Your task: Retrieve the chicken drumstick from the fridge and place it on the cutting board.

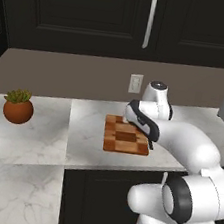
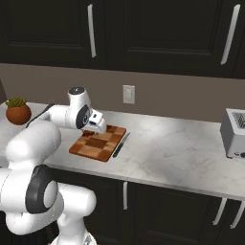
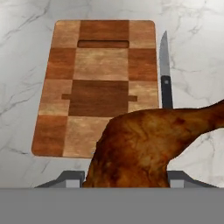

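**Item: chicken drumstick, in transit above cutting board**

Chicken drumstick (image 3: 144, 146): clamped in the gripper (image 3: 124, 179), jaws closed on its thick end, held over the near edge of the chequered cutting board (image 3: 98, 83).

Kitchen knife (image 3: 165, 72): lies just beside the board's edge.

Risk: the bone end overhangs toward the knife; released here, the meat may roll off the board edge or strike the blade.

Markings: none legible.

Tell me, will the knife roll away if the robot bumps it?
Probably not. The knife lies flat on the counter beside the cutting board, and its thin blade looks stiff, so it would likely slide or spin instead. The smooth marble could let it skid easily.
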